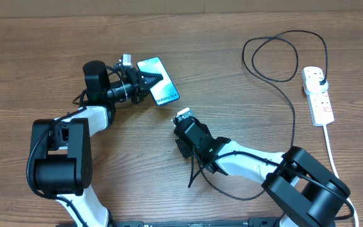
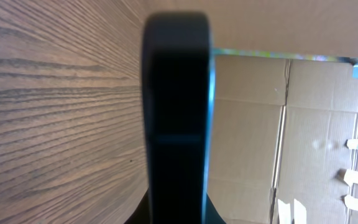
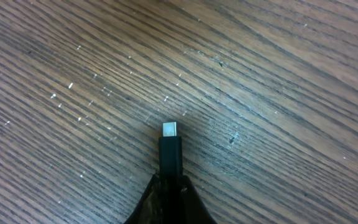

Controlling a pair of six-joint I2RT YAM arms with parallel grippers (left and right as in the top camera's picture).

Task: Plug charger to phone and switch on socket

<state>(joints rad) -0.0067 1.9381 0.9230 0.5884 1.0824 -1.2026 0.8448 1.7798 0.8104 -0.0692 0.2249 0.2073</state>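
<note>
Black moulded connector [image 3: 170, 155]: the one stiff part of the charger [image 1: 293, 116], and the place to hold it, since the cable behind is light and limp. The right gripper [image 1: 183, 116] is clenched on just that, below and right of the phone [image 1: 159, 81], metal tip poking clear of the jaws. The left gripper [image 1: 149, 81] clamps the slim, slick phone by its edge.

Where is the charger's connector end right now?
The charger's connector sits clamped in the right end effector, near the middle of the overhead view, to the right of and nearer the arms' bases than the phone held by the left end effector.
</note>
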